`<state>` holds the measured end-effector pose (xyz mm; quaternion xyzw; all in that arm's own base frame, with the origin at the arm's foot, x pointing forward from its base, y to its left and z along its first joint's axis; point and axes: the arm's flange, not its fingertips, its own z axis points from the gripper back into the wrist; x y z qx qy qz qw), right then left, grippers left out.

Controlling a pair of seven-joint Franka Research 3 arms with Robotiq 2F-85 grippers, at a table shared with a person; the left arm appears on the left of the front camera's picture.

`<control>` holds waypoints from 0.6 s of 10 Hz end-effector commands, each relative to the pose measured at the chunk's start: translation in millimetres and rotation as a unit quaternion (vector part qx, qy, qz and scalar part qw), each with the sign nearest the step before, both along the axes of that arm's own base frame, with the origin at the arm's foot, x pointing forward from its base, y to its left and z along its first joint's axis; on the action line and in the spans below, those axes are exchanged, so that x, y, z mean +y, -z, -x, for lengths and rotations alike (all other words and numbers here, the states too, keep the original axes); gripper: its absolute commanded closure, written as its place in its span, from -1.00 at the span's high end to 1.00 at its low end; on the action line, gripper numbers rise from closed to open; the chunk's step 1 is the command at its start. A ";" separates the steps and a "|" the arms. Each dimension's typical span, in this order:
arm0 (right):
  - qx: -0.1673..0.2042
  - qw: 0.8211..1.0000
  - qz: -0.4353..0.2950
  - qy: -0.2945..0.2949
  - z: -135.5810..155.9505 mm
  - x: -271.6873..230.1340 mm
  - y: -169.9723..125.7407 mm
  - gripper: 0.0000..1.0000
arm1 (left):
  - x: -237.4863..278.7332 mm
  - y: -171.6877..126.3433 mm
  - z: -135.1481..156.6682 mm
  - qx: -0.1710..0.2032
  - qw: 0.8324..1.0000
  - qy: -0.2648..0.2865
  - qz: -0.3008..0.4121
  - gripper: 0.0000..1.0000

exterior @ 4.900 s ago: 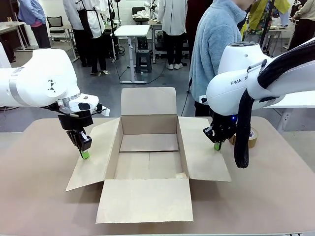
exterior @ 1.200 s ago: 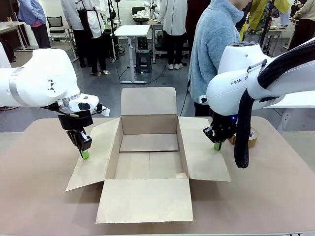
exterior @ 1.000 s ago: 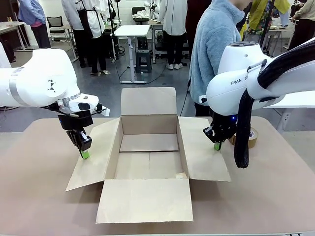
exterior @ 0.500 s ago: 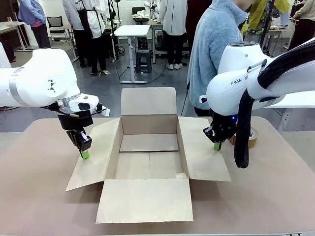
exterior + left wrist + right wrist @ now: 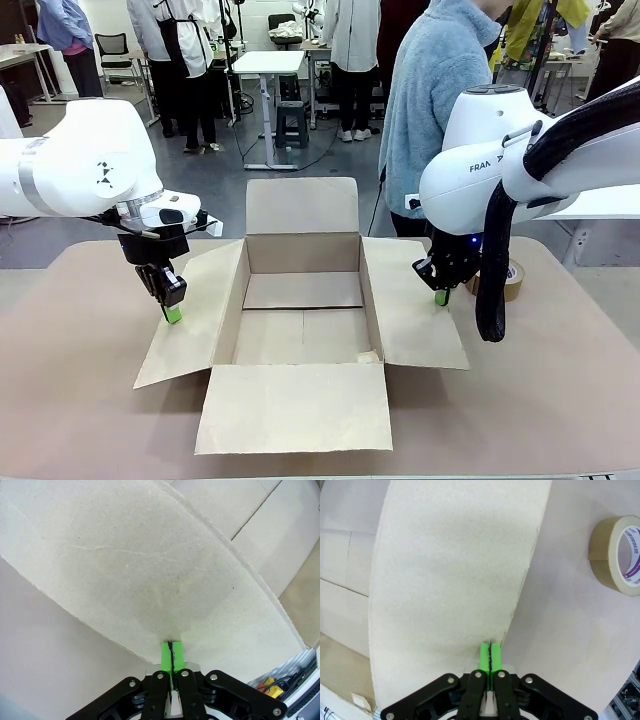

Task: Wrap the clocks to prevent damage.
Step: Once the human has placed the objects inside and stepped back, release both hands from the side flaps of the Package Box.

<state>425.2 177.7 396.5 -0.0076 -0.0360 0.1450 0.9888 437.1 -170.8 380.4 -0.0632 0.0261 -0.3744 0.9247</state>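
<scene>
Cardboard box (image 5: 300,255): plain brown board, matt, faintly fibrous, fine creases on flaps.
Table (image 5: 80,400): smooth matt tan top.
Tape roll (image 5: 610,555): brown film with slight sheen, white printed inner ring.
Arm shells (image 5: 90,160): glossy white plastic.
Left gripper (image 5: 171,645), right gripper (image 5: 490,645): black plastic links, low sheen; smooth bright green pads (image 5: 166,655).
Person's top (image 5: 430,90): pale blue fleece, nubby.

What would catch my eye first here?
An open box sits mid-table, its flaps spread wide. The left claw and right claw, both shut, point down at its side flaps. A tape roll lies on the table's right side, partly behind the right arm.
</scene>
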 end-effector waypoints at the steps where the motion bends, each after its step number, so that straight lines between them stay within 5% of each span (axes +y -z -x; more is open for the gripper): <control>1: 0.000 1.000 0.000 0.011 0.0 0.2 0.1 -0.98 | 0.6 0.3 0.0 0.001 1.000 0.000 0.004 -0.99; 6: 0.000 1.000 0.000 0.011 0.0 0.2 0.1 -0.98 | 0.6 0.3 0.0 0.001 1.000 0.000 0.004 -0.99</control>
